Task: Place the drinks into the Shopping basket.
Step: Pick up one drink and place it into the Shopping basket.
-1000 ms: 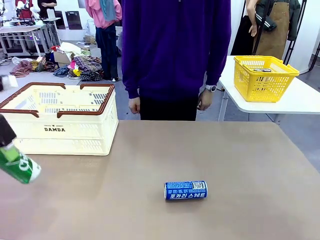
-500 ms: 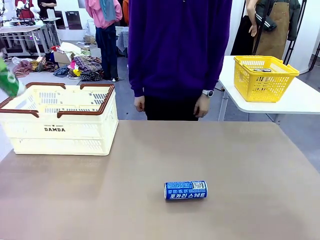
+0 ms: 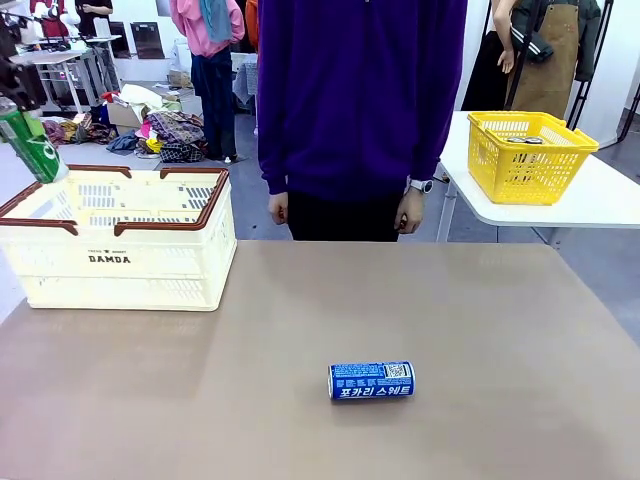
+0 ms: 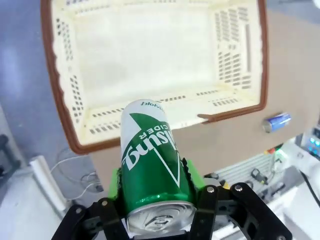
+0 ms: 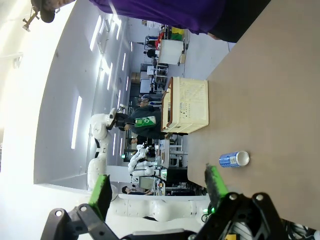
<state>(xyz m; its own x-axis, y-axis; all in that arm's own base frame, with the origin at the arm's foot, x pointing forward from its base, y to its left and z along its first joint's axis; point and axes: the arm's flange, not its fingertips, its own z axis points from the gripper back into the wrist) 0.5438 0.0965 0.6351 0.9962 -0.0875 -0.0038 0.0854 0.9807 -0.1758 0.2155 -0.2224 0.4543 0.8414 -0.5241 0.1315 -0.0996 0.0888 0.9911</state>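
— Front?
— The left gripper [image 3: 18,105] clamps a green can [image 3: 36,152] over the Shopping basket [image 3: 120,245]'s left end; the blue can [image 3: 371,381] lies mid-table [image 3: 500,330], nearer us.
— Left wrist?
— Pads [image 4: 114,181] squeeze the can, basket beneath.
— Right wrist?
— The right gripper [image 5: 159,190]'s fingers [image 5: 101,194] are spread, holding nothing.

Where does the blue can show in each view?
Front view: blue can lies lower centre, right of the basket.
Left wrist view: can small near the right edge, past the basket's corner.
Right wrist view: can low, right of centre, below the basket.
Shared landmark: the cream basket.
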